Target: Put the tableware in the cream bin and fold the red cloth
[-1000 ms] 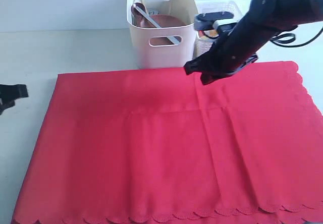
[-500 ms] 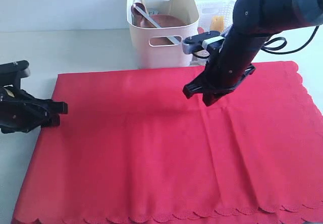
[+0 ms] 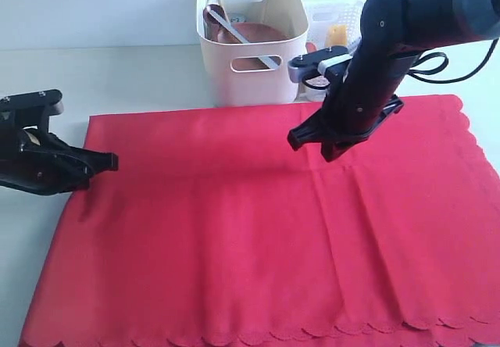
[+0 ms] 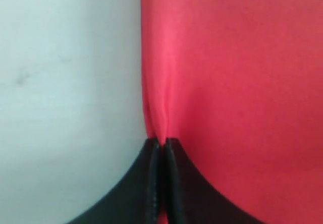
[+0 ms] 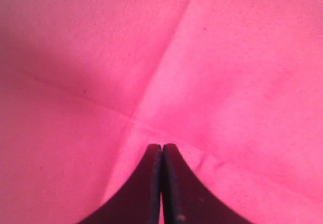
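Observation:
The red cloth (image 3: 234, 230) lies spread flat, with scalloped edges along its front and right sides. My left gripper (image 3: 109, 162) is at the cloth's left edge and is shut on a pinched ridge of that edge (image 4: 160, 128). My right gripper (image 3: 311, 148) is shut low over the cloth's back middle, close by crossing creases (image 5: 132, 117); no fabric shows between its tips (image 5: 162, 146). Behind the cloth stands the cream bin (image 3: 254, 85), holding the brown plate (image 3: 258, 34), the metal knife (image 3: 238, 33) and a dark spoon (image 3: 212, 15). The bowl, the cup and the chopsticks are hidden.
A white lattice basket (image 3: 344, 12) with a yellow piece (image 3: 337, 34) in it stands to the right of the bin, partly behind my right arm. Pale tabletop (image 3: 117, 73) borders the cloth on the left and at the back.
My left gripper came in from the left and closed on the cloth's left edge. My right gripper dropped from beside the bin to just over the cloth.

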`<state>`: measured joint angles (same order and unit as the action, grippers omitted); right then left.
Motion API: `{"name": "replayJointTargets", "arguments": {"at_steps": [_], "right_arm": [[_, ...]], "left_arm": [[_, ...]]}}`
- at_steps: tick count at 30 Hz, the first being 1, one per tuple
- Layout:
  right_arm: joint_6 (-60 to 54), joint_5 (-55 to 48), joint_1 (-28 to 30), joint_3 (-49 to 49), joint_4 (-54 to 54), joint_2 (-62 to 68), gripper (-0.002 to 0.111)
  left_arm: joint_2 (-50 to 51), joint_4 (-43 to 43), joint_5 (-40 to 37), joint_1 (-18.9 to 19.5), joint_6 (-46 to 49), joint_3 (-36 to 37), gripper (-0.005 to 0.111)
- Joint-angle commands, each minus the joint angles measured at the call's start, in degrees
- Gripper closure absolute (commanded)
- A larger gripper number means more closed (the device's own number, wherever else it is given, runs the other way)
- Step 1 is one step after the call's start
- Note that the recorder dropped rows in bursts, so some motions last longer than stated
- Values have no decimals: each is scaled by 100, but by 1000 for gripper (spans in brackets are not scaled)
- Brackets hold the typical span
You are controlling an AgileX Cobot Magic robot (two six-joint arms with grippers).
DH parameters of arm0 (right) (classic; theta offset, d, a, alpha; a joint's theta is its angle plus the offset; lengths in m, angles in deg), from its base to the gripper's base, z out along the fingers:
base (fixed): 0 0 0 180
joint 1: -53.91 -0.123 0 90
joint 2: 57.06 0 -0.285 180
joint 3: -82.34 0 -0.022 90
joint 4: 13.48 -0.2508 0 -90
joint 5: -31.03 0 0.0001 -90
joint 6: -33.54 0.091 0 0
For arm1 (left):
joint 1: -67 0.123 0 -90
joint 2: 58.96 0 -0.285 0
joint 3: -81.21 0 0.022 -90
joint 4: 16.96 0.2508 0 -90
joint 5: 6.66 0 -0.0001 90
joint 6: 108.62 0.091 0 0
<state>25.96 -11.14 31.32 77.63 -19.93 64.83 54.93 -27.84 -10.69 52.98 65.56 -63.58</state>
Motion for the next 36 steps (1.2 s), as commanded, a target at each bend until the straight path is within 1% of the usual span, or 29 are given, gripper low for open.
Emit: {"name": "replayJointTargets", "arguments": {"at_steps": [1, 5, 8, 13, 14, 15, 16, 18, 21, 24, 27, 30, 34, 36], "right_arm": [[28, 150, -7, -23, -17, -13, 108], [28, 152, -7, -23, -38, -13, 108], [17, 70, -7, -23, -32, -13, 108], [-269, -241, -7, -23, -106, -13, 108], [-287, -270, -7, -23, -106, -13, 108], [-320, -319, -7, -23, -213, -13, 108], [-429, -347, -7, -23, -388, -13, 108], [-1030, -404, -7, -23, -1073, -13, 108], [-2039, -553, -7, -23, -2126, -13, 108], [-2586, -641, -7, -23, -2791, -13, 108], [-2751, -746, -77, -23, -2900, -13, 108], [-2842, -758, -344, -95, -2887, -13, 108], [-2985, 35, -915, -502, -2846, -13, 108], [-2985, 258, -1058, -542, -2753, -8, 108]], "left_arm": [[121, 3, -682, -141, -8, 70, 107], [96, 447, -917, 162, 337, 70, 107], [33, 684, -1085, 576, 657, 70, 107], [-206, 796, -1476, 1507, 1281, -74, 107], [-260, 796, -1584, 1646, 1394, -135, 107], [-346, 796, -1667, 1842, 1464, -195, 107], [-403, 796, -1710, 1956, 1464, -251, 107], [-557, 796, -1746, 2168, 1464, -352, 107], [-700, 796, -1789, 2266, 1733, -484, 107], [-764, 796, -1944, 2266, 2050, -672, 107], [-777, 796, -2150, 2266, 2063, -887, 107], [-777, 796, -2332, 2266, 2063, -1071, 107], [-788, 796, -2586, 2266, 2063, -1159, 107], [-810, 667, -2717, 2266, 2063, -1159, 107]]}}
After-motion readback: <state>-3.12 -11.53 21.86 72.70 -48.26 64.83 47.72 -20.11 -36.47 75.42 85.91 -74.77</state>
